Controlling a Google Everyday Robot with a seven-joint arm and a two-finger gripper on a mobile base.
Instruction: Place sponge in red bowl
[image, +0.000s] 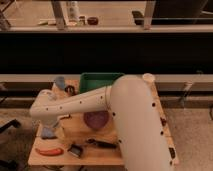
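Observation:
The blue-grey sponge (48, 132) lies at the left edge of the wooden table (75, 128). My gripper (48, 123) hangs from the wrist straight above the sponge, close to it, and stands open. My white arm (80, 103) reaches in from the right across the table. It hides the red bowl.
A green bin (100, 81) stands at the back, with a blue cup (60, 82) to its left. A dark purple bowl (96, 120) sits mid-table under the arm. Along the front edge lie a red pepper-like piece (49, 151), a small black brush (75, 149) and a black utensil (102, 144).

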